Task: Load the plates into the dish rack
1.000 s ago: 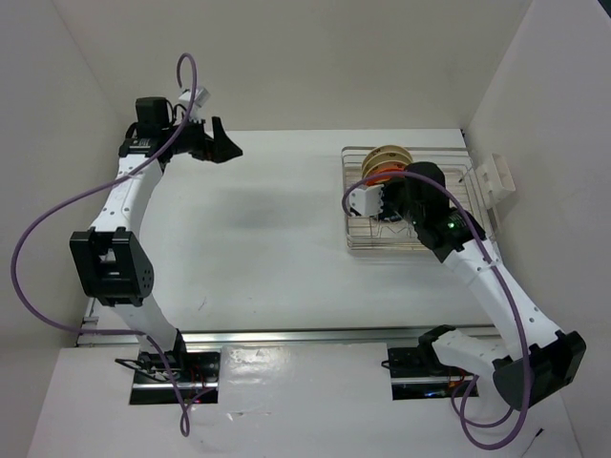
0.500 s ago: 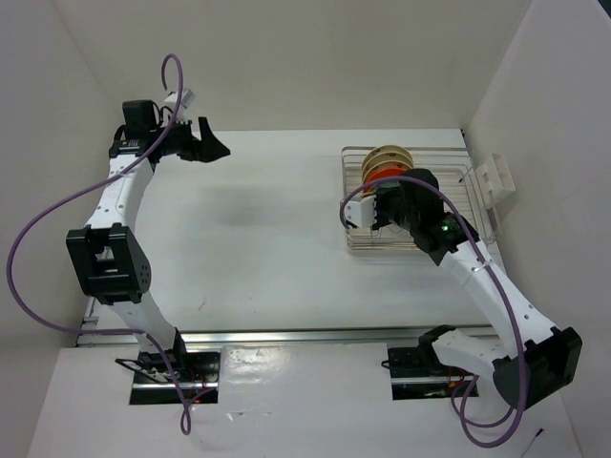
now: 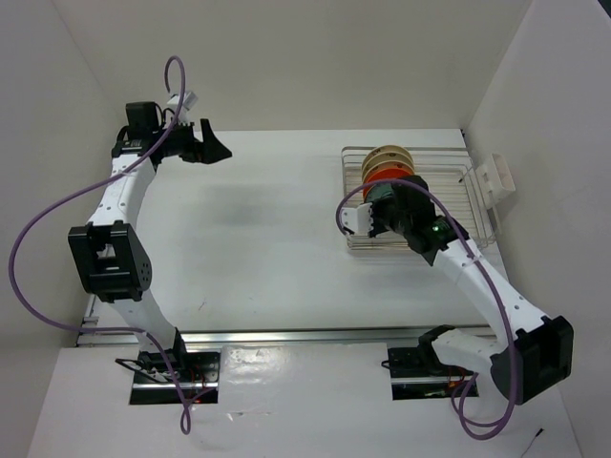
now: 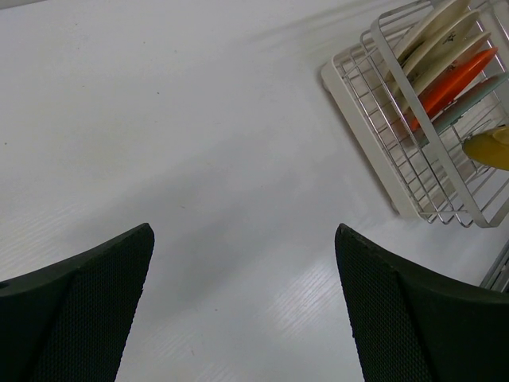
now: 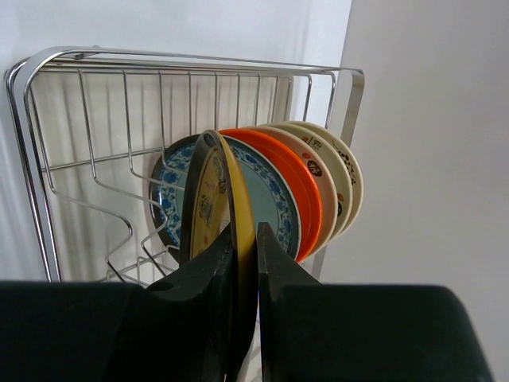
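The plates (image 3: 387, 164) are all at the dish rack (image 5: 159, 57). Nearest, the yellow-brown plate (image 5: 215, 207) stands on edge with the right gripper (image 5: 245, 239) pinched shut on its rim, and behind it the blue-grey plate (image 5: 274, 211), orange plate (image 5: 296, 191) and three cream plates (image 5: 338, 175) sit upright. Only the release looks left, though the held plate's foot is hidden. The left gripper (image 4: 242, 239) hangs wide open and empty over the table (image 4: 199, 119), well apart.

my top camera looks down from above and behind the arm bases (image 3: 172, 367) over the whole table (image 3: 267, 239). left wrist view faces the dish rack (image 4: 382, 135) from far across; right wrist view sits close against that rack's plates (image 5: 294, 191).
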Available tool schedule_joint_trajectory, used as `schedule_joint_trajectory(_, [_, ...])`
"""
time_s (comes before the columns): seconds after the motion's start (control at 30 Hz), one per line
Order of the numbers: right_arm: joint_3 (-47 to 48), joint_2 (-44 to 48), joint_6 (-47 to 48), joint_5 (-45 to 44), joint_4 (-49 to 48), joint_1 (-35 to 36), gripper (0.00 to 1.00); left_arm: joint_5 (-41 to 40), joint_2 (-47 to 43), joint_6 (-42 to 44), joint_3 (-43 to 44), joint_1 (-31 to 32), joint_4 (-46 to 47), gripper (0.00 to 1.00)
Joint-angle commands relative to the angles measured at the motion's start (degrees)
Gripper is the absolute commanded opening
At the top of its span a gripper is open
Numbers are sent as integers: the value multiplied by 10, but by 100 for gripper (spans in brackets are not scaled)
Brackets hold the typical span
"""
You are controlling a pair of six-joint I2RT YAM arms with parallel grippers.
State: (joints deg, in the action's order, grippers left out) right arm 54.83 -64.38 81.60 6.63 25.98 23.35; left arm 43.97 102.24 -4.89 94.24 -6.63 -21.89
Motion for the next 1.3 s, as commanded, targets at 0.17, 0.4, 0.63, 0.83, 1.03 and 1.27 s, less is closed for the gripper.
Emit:
schedule_joint_trajectory(0.17, [28, -4, 5, -11, -47, -1, 0, 24, 3, 0, -3, -2, 11, 100])
schedule_joint_trajectory(0.4, [49, 13, 5, -16, -8, -1, 0, 24, 3, 0, -13, -2, 11, 100])
schedule_joint_trajectory(0.63, [24, 25, 0, -16, -3, -1, 0, 24, 3, -6, -13, -2, 17, 100])
schedule_joint_trajectory(0.83, [13, 0, 5, -29, -14, -1, 0, 24, 9, -11, -13, -2, 22, 100])
schedule_joint_trajectory(1.03, [6, -29, 22, -51, -14, -1, 0, 24, 14, -11, -13, -2, 22, 100])
schedule_joint_trajectory(1.27, [17, -48, 43, -51, -27, -1, 0, 24, 19, -11, -13, -2, 22, 100])
